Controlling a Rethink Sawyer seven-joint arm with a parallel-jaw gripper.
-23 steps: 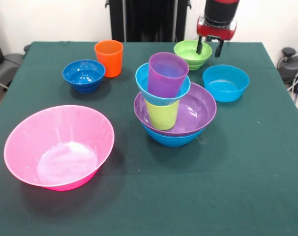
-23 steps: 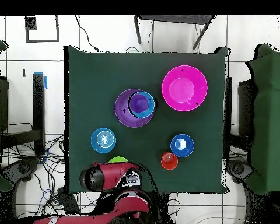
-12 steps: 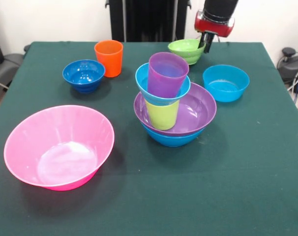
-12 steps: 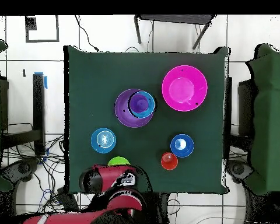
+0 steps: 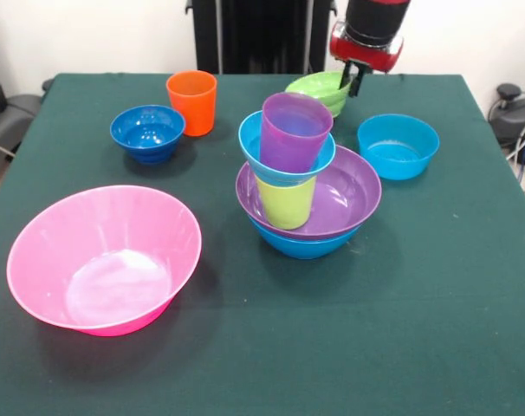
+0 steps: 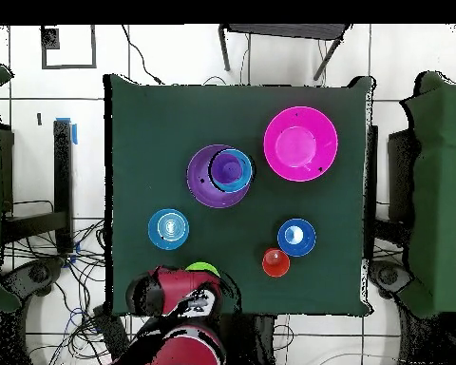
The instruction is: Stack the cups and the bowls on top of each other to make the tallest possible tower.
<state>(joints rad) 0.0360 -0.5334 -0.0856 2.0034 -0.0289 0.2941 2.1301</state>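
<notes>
Arm: comes down from the top edge of the front view, red and black, hanging over the far right part of the table (image 5: 436, 329).
End effector (image 5: 353, 81): pinching the rim of the lime green bowl (image 5: 319, 88), one dark finger inside the rim; the bowl tilts and seems raised off the cloth.
Tower (image 5: 301, 186): mid-table; blue bowl at the base, purple bowl (image 5: 349, 195) nested in it, a lime green cup (image 5: 286, 204) upright inside, a turquoise bowl (image 5: 256, 147) on that, a purple cup (image 5: 294, 130) upright in it.
Loose pieces: second turquoise bowl (image 5: 398, 146) right of the tower, orange cup (image 5: 191, 102) and dark blue bowl (image 5: 147, 133) to the far left, pink bowl (image 5: 105, 258) near left.
Writing: none readable.
Overhead only: the arm (image 6: 180, 318) covers most of the green bowl, only a sliver shows at the table edge; the tower's layers read as rings.
Front only: the grasp and the stack's height.
</notes>
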